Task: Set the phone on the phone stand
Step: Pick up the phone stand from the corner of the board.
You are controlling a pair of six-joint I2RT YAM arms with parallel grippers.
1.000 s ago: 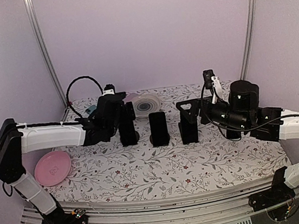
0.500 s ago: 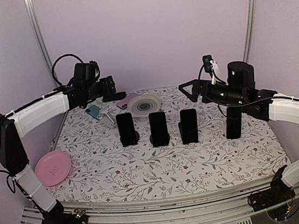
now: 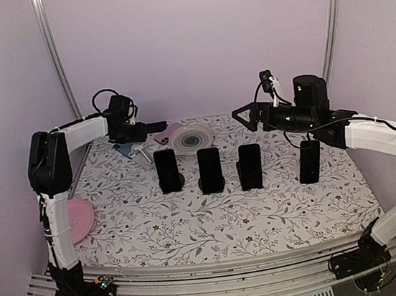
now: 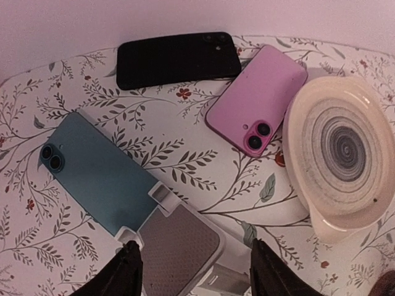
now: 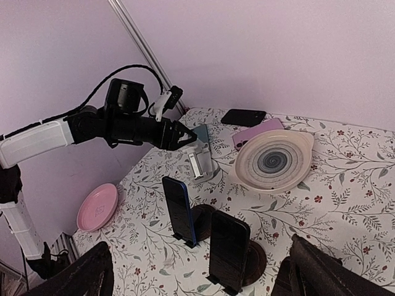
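Three phones lie flat at the back left: a teal one [image 4: 92,176], a black one [image 4: 178,60] and a pink one [image 4: 258,98]. An empty white phone stand [image 4: 179,243] leans against the teal phone's end. My left gripper [image 4: 197,274] hovers over this stand, open, with nothing between its fingers. In the top view it [image 3: 154,128] is at the back left corner. Several dark phones stand upright on stands in a row [image 3: 167,170], [image 3: 210,168], [image 3: 250,165], [image 3: 309,161]. My right gripper [image 3: 241,116] hangs open above the row, empty.
A cream bowl with a grey spiral [image 3: 191,138] sits at the back, next to the pink phone. A pink plate [image 3: 77,219] lies at the left edge, partly behind my left arm. A metal post and the wall close off the back left corner.
My left arm has moved off the row of standing phones. My left arm swung back to the far left corner over the flat phones. My right gripper drew back.
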